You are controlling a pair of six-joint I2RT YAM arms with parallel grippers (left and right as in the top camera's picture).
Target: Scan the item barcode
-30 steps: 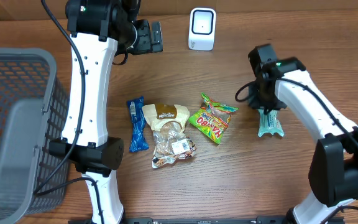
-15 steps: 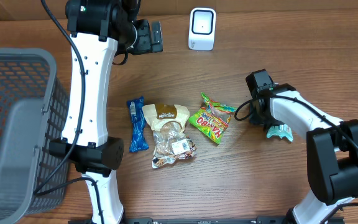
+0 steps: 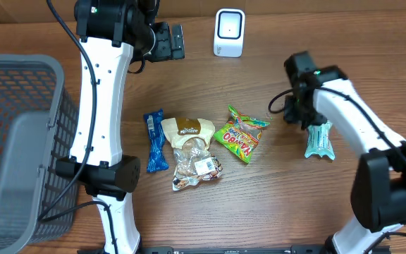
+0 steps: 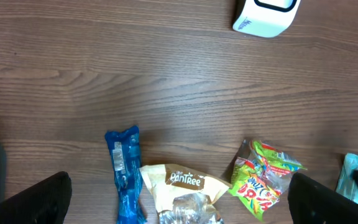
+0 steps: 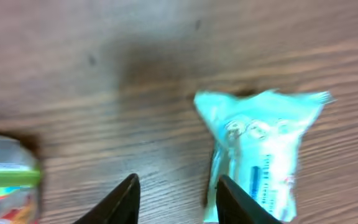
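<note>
Item: small teal plastic packet [image 3: 319,140], flat, with crimped ends. It is judged to be the piece to scan, as the right gripper [image 5: 178,186] works beside it.
Location: right of centre in the overhead view, lying flat on the brown wooden table [image 3: 273,197]. It is well apart from the white barcode scanner [image 3: 229,32] at top centre.
Long axis: runs roughly top to bottom of the overhead frame, slightly tilted. One flared crimped end points to the lower edge and the other lies toward the gripper.
Printed face: up, with a blue strip showing in the wrist view. It is too blurred to tell whether that is the barcode.
Handling: judged light, soft and crinkly. The film is likely slippery, the packet will sag if held by one end, and it is not fragile.
Where to hold: across the narrow width near mid-length or at a crimp, leaving the print uncovered.
Right gripper: jaws apart with bare wood between them. The packet lies just to the right of the gap, not clamped.
Left gripper [image 3: 169,41]: jaws wide apart and empty, at the top of the frame, left of the scanner.
Other stock: blue bar wrapper [image 3: 154,140], cream and brown snack bag [image 3: 189,129], green and yellow candy bag [image 3: 240,135], grey mesh basket [image 3: 20,141].
</note>
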